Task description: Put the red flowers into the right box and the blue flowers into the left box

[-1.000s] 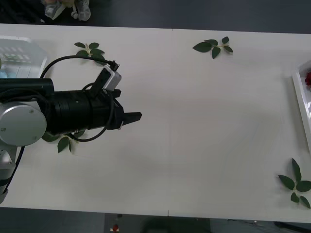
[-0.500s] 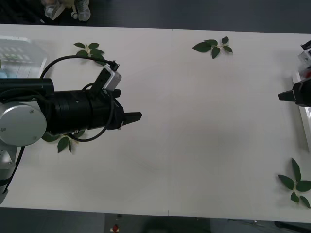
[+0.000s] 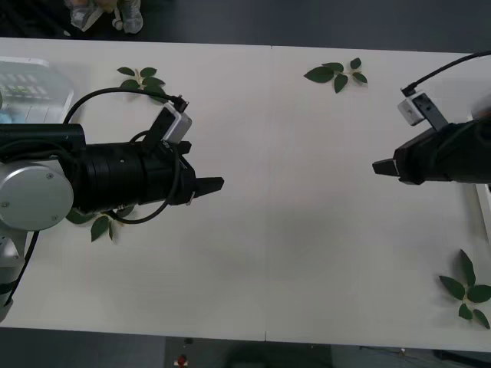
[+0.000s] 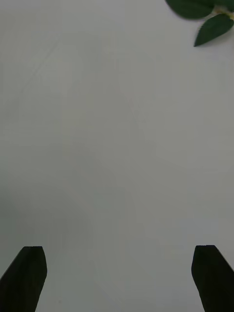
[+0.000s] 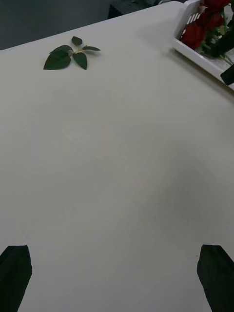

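Several red flowers [image 5: 202,22] lie in the right box [image 5: 195,54], a white tray at the table's far right end. In the front view my right arm covers most of that tray. The left box [image 3: 31,80], white with ribbed walls, stands at the back left corner, and a bit of pale blue [image 3: 4,115] shows in it behind my left arm. My left gripper [image 3: 213,184] hovers over the bare table left of centre, open and holding nothing [image 5: 117,280]. Over the table's right part my right gripper [image 3: 381,166] points left, also open and holding nothing [image 4: 117,280].
Loose green leaf sprigs lie at the back left [image 3: 146,79], at the back centre [image 3: 336,74], at the front right [image 3: 468,295] and under my left arm [image 3: 100,226]. The table's front edge [image 3: 265,335] runs close below.
My right arm has come in from the right edge and moved left over the table, covering the tray. The left arm has not moved.
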Robot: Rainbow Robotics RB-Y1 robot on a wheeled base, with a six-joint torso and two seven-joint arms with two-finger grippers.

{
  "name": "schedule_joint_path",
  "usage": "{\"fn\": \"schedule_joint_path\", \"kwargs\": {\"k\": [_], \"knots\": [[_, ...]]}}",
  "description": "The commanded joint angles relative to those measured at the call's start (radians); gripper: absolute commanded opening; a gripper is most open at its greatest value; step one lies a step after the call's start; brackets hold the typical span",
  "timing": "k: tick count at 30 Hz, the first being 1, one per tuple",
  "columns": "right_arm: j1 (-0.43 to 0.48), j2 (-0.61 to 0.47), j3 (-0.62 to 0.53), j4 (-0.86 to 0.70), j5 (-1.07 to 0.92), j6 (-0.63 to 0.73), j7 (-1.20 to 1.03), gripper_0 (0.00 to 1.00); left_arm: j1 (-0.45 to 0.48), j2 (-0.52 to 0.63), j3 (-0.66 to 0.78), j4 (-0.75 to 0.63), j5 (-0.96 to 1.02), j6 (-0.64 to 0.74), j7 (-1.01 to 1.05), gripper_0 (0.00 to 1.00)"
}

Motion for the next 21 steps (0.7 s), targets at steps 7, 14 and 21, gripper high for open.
{"fn": "schedule_joint_path", "kwargs": {"k": [7, 14, 21], "knots": [[-0.074, 0.064, 0.054, -0.037, 0.03, -0.02, -0.03, 0.87, -0.002, 0.007, -0.006, -0.034, -0.001, -0.012, -0.054, 1.0], [-0.08, 0.08, 0.054, -0.037, 0.03, -0.018, -0.03, 0.88, -0.002, 0.007, -0.006, -0.034, -0.001, -0.012, -0.054, 1.0], [-0.081, 0.08, 0.056, -0.037, 0.037, -0.018, -0.03, 0.87, -0.002, 0.007, -0.006, -0.034, -0.001, -0.012, -0.054, 1.0]]}}
